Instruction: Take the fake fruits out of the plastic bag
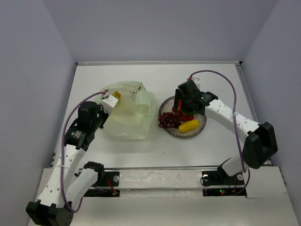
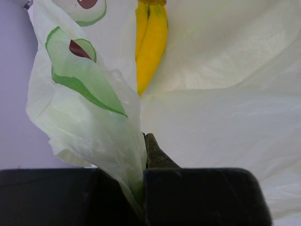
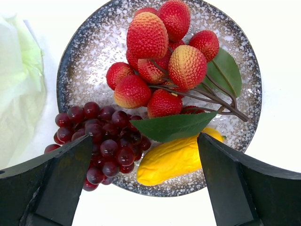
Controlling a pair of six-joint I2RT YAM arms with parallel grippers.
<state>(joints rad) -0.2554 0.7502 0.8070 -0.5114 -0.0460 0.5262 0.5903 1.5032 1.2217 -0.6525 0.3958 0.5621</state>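
On the round speckled grey plate lie three fake fruits. A dark red plastic grape bunch sits at its near left edge, spilling slightly over the rim. A yellow oblong toy fruit lies just beside the grapes on the right. A cluster of bumpy red toy fruits on thin brown stems fills the far half, its two flat green leaves reaching over the yellow fruit and towards the right rim. All three are out on the plate, touching or nearly touching one another. Above them hangs the right gripper with its jaws spread wide and holding nothing, one black finger over the grapes' side and the other over the yellow fruit's right end. Just left of the plate, on the white table, is the thin translucent pale yellow-green plastic bag, crumpled and puffed up, its right edge close to the plate's rim. Green and dark red shapes are printed on its film. The left gripper is at the bag's far left corner, its jaws pressed together on a fold of the film, which runs down between them. In the left wrist view a yellow banana-shaped piece shows among the bag's folds beyond the pinch; whether it lies inside the bag I cannot tell.
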